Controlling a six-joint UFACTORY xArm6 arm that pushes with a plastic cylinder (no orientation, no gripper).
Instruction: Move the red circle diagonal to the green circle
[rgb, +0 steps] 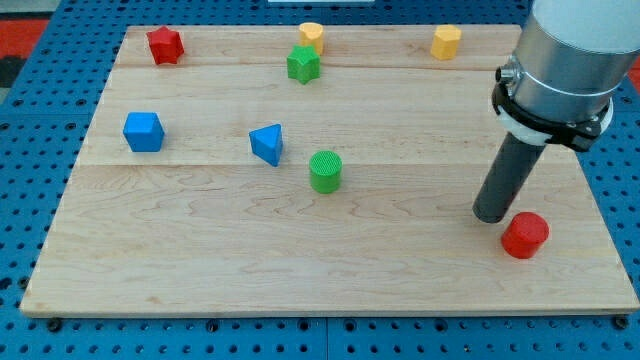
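Near the lower right of the frame, my tip (493, 215) is resting on the wooden board (200, 270), a bare rod with no jaws, the red circle (525, 235) is sitting just beside it to the lower right, the green circle (325, 171) is lying well apart toward the centre.

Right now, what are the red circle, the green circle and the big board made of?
The red circle, just right of my tip, looks like matte plastic: flat, even colour. The green circle shows fine ridges, so perhaps printed plastic. The board looks like pale wood: visible grain and plank seams.
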